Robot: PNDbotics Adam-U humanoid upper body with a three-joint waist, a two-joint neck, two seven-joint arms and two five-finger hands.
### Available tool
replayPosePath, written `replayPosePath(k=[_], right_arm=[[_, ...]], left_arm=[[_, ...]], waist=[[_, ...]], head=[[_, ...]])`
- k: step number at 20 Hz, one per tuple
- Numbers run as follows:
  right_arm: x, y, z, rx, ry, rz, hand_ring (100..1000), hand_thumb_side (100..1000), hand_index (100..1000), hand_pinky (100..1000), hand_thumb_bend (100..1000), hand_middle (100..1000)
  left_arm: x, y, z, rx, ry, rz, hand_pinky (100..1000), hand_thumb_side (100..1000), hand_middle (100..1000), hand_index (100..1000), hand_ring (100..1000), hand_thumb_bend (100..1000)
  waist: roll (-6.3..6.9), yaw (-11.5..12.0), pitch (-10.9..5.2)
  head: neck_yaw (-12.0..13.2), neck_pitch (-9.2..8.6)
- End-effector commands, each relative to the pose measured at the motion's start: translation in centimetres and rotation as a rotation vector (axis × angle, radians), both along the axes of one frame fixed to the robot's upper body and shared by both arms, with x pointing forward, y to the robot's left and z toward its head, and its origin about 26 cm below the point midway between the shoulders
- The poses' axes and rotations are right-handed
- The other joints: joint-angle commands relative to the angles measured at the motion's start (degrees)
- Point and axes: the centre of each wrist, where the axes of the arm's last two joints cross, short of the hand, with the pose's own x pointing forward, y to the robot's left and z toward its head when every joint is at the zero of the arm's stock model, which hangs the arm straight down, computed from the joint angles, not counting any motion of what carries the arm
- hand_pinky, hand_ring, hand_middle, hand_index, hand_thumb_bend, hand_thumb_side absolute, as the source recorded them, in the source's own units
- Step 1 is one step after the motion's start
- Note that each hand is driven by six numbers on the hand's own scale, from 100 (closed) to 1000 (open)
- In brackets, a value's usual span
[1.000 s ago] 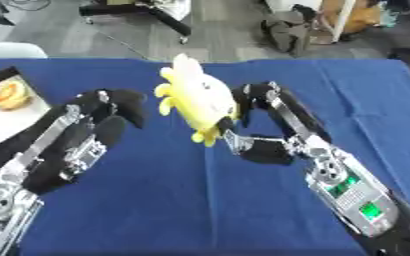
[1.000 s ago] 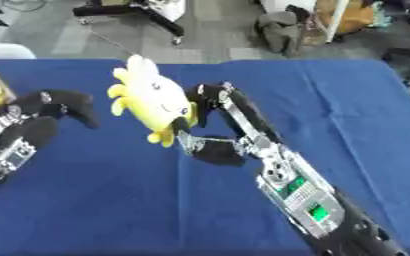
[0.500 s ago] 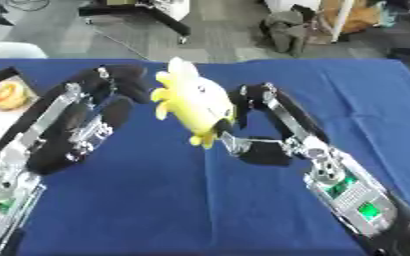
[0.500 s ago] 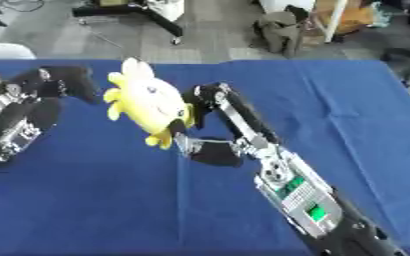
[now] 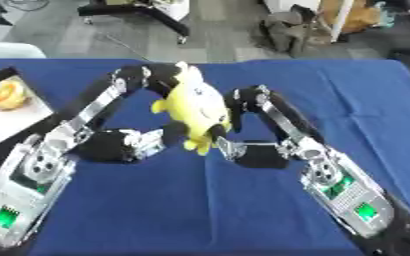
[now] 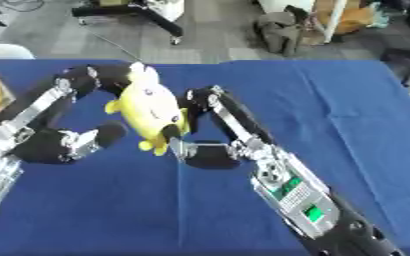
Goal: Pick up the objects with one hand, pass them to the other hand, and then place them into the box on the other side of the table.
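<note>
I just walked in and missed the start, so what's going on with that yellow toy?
The robot is passing a yellow plush toy from one hand to the other above the blue table. The right hand has its fingers and thumb curled round the toy's right side, and the left hand is still open round its left side, so only the right hand holds it at mid-table. A white tray with an orange item sits at the table's left edge.

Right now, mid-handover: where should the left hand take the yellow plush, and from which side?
Probably the plush's upper body, coming from its left. The right hand already covers its right flank and lower end, so the left and top surfaces are the free ones. The left hand is already curled over the top there, thumb low on the left, so closing around the rounded upper half looks best.
</note>
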Motion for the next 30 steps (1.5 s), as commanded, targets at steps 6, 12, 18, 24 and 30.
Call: replayPosePath(k=[6,12,18,24,30], right_arm=[[-0.1,0.0,0.9,0.01,-0.031,0.021,689,147,146,585,100,280],[-0.2,-0.2,0.7,0.013,-0.031,0.018,689,148,146,584,100,279],[-0.1,-0.3,0.7,0.012,-0.031,0.008,686,142,144,581,100,277],[-0.1,-0.4,0.7,0.014,-0.032,0.001,686,143,144,580,100,276],[-0.1,-0.5,0.8,0.013,-0.034,-0.002,686,139,144,579,100,276]], left_arm=[[0.3,-1.2,-0.2,0.041,-0.051,0.026,909,710,723,884,712,488],[0.6,-0.7,-0.6,0.044,-0.069,0.077,907,701,727,883,718,473],[0.9,0.1,-0.5,0.055,-0.123,0.125,899,657,735,882,728,488],[1.1,1.1,-0.5,0.072,-0.176,0.181,898,639,738,882,734,491],[1.3,1.7,-0.6,0.052,-0.173,0.215,901,639,736,882,732,480]], waist=[[-0.04,-0.2,-0.79],[-0.06,-0.2,-0.75],[-0.04,-0.3,-0.76],[-0.03,-0.3,-0.71],[-0.03,-0.3,-0.7]], head=[[0.2,-0.15],[0.3,-0.15],[0.4,-0.15],[0.3,-0.15],[0.2,-0.15]])
